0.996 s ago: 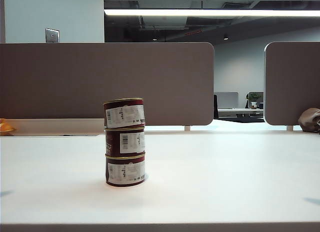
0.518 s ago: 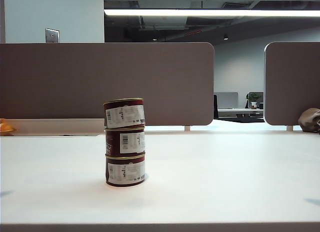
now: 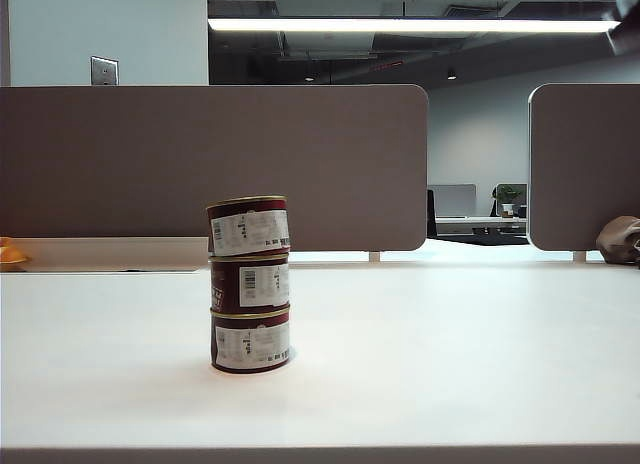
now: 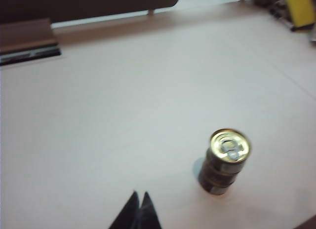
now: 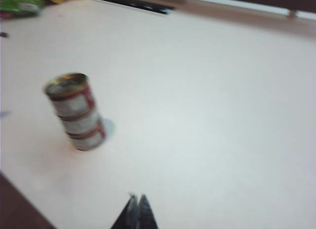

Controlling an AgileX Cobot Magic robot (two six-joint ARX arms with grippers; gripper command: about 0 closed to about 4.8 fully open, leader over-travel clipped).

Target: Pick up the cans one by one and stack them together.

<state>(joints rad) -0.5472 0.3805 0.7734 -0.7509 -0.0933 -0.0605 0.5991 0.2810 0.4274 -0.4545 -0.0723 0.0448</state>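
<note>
On the white table point(image 3: 450, 354), toward its near edge and left of the middle in the exterior view, we see the cans point(image 3: 250, 284) standing as one column of three, each resting on the one below. The top can point(image 3: 248, 225) sits a touch off line with the middle can point(image 3: 250, 283) and the bottom can point(image 3: 251, 341), and all three turn their white barcode panels toward us. Neither arm touches the stack.

From the left wrist view we find the left gripper point(image 4: 138, 209) held above bare tabletop, its two dark fingertips pressed together with nothing between them, well apart from the column, whose gold pull-ring lid point(image 4: 229, 145) faces up. From the right wrist view the right gripper point(image 5: 137, 211) likewise has its tips closed tight on nothing, and the stack stands well away from it; that picture is blurred, so we can only say the column looks upright.

Farther back, grey divider panels point(image 3: 215, 164) run along the far edge of the table.
</note>
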